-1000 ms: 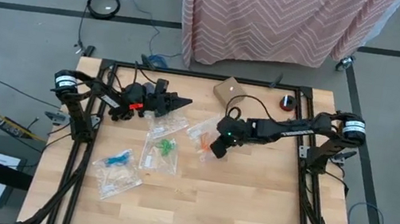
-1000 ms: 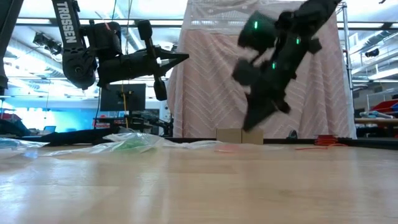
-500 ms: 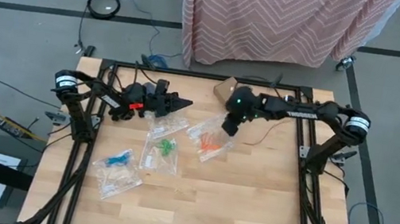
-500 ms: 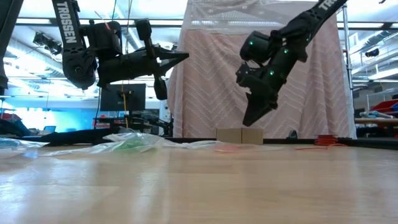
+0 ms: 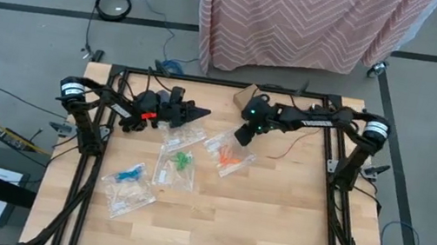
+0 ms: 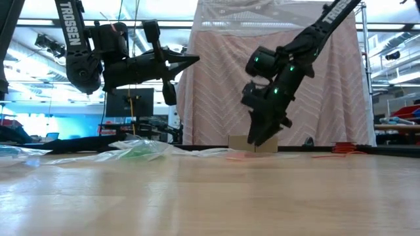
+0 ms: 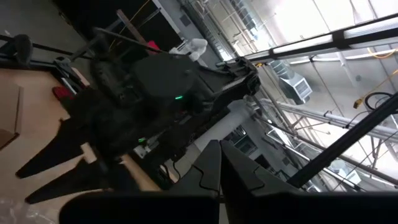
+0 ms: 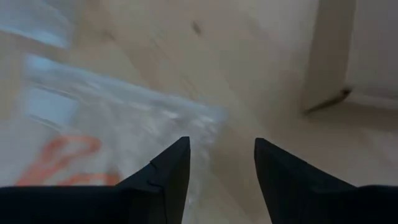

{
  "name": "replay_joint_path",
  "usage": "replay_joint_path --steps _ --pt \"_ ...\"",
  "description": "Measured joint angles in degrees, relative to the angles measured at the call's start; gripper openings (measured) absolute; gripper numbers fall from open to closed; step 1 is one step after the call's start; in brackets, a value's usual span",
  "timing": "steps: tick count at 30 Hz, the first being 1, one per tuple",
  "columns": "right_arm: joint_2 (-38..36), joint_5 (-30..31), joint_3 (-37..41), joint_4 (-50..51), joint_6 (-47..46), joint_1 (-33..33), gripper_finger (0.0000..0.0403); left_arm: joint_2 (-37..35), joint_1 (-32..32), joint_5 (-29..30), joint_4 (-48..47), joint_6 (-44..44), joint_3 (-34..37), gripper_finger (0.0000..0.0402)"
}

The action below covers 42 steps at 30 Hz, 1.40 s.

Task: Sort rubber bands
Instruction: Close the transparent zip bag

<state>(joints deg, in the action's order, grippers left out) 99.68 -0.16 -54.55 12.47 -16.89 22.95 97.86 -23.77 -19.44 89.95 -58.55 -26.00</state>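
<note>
Four clear zip bags lie flat on the wooden table. One holds orange rubber bands (image 5: 228, 153) (image 8: 59, 163), one holds green bands (image 5: 181, 161), and one holds blue bands (image 5: 130, 174). My right gripper (image 5: 241, 139) (image 8: 217, 165) is open. It slants down just above the far corner of the orange bands' bag (image 8: 155, 118), and there is nothing between its fingers. My left gripper (image 5: 205, 112) (image 6: 195, 60) is shut and empty. It is raised high above the table's far left part and points toward the right arm.
A small cardboard box (image 5: 248, 96) (image 8: 348, 50) stands at the far edge, just behind my right gripper. A thin red cord (image 5: 282, 155) lies to the right of the bags. A black metal frame (image 5: 207, 80) rims the table. The near half is bare wood (image 5: 255, 225).
My right gripper has swung from over the near right part of the orange bands' bag toward the far edge, to the bag's far corner by the box. It has sunk a little and its fingers have opened. The bags lie as before.
</note>
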Motion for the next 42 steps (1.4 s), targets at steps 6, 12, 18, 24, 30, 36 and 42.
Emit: replay_joint_path --steps 6,12,18,24,30,36,42 --pt "4.3 0.4 -2.4 1.9 -1.5 -0.1 0.0169 0.0 0.0 -0.6 0.1 0.0 0.0 0.0010" --pt "5.9 -0.1 -3.9 2.7 -0.8 -0.7 0.0160 0.0 0.0 -0.8 0.0 0.0 0.0 0.0010" --pt "6.0 -0.8 -4.0 6.4 0.7 -1.7 0.0051 0.0 0.0 -0.8 0.0 1.2 0.0 0.0010" --pt "5.6 -3.5 -3.8 6.9 0.4 -2.1 0.0002 0.0 0.0 -1.5 -0.1 1.3 0.0 0.0010" --pt "1.7 0.3 -3.4 10.0 -3.3 -1.5 0.0000 0.0 -0.3 -2.4 -0.1 -0.1 0.0 0.0010" --pt "-2.7 8.9 -3.5 20.3 -6.4 -1.1 0.0000 0.0 0.3 -0.3 0.0 -0.2 0.0 0.0010" --pt "-5.7 13.4 -3.0 29.8 -10.6 -0.9 0.0000 0.0 0.3 -0.2 0.0 -0.3 0.0 0.0010"
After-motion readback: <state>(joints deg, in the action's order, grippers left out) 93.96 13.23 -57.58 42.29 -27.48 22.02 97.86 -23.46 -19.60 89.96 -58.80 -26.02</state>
